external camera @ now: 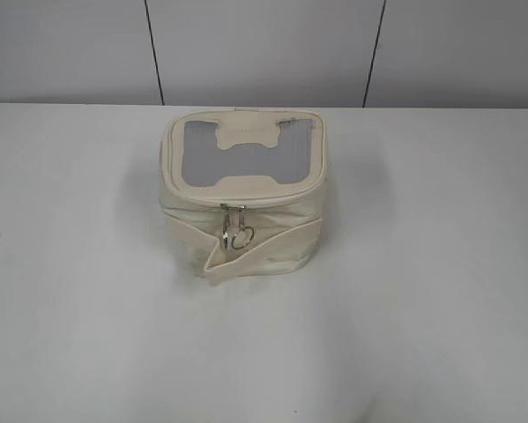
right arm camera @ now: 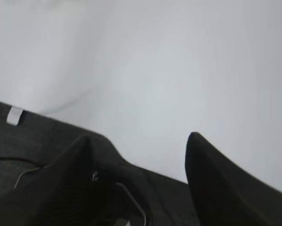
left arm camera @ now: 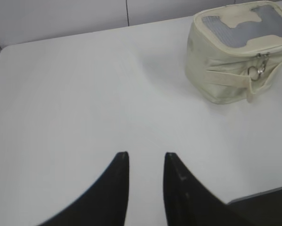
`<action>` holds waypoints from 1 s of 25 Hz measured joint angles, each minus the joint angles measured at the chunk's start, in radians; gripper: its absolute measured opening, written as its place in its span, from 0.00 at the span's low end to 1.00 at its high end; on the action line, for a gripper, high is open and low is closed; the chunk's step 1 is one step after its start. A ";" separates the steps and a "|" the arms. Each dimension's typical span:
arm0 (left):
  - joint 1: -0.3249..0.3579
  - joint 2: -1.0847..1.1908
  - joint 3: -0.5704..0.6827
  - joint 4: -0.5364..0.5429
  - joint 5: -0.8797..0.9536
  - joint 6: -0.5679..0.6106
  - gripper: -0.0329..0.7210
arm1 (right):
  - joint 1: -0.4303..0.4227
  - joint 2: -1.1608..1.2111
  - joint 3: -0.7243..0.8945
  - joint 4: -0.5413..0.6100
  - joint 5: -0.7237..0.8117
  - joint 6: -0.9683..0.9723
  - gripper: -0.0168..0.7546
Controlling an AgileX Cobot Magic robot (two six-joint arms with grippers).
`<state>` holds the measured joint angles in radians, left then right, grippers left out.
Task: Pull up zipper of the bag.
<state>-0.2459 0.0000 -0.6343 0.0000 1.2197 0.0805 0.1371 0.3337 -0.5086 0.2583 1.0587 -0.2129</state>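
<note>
The small boxy cream bag [external camera: 243, 198] stands on the white table, its grey mesh top panel with the bone-shaped patch facing up. Its cream zipper runs round the top rim; the silver slider with a ring pull [external camera: 237, 231] hangs at the front face, above the wraparound strap. The bag also shows in the left wrist view [left arm camera: 235, 56] at the top right, ring pull [left arm camera: 256, 71] visible. My left gripper [left arm camera: 146, 154] is open and empty, high over bare table, well away from the bag. My right gripper [right arm camera: 138, 137] is open and empty at the table's front edge. Neither gripper shows in the exterior view.
The white table [external camera: 405, 291] spreads around the bag on all sides. A grey panelled wall [external camera: 264, 48] stands behind it. The right wrist view shows the table's dark front edge and dark floor [right arm camera: 18, 141] below.
</note>
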 joint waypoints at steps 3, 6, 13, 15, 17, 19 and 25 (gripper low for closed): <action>0.000 0.007 0.042 0.016 0.006 -0.002 0.30 | 0.000 -0.134 0.000 -0.087 -0.002 0.041 0.65; 0.002 0.011 0.055 0.022 -0.021 -0.003 0.30 | 0.000 -0.250 0.001 -0.160 -0.001 0.058 0.65; 0.002 0.013 0.097 0.021 -0.161 -0.003 0.30 | 0.000 -0.341 0.010 -0.187 -0.004 0.061 0.65; 0.002 0.013 0.097 0.021 -0.162 -0.003 0.30 | 0.000 -0.341 0.010 -0.187 -0.004 0.061 0.65; 0.002 0.013 0.097 0.021 -0.165 -0.003 0.30 | 0.000 -0.341 0.010 -0.189 -0.004 0.064 0.62; 0.002 0.013 0.097 0.021 -0.166 -0.003 0.30 | 0.000 -0.341 0.010 -0.189 -0.004 0.066 0.58; 0.002 0.013 0.097 0.000 -0.168 -0.003 0.30 | 0.000 -0.341 0.010 -0.192 -0.004 0.069 0.49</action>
<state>-0.2440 0.0133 -0.5372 0.0000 1.0513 0.0776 0.1371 -0.0068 -0.4989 0.0664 1.0549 -0.1444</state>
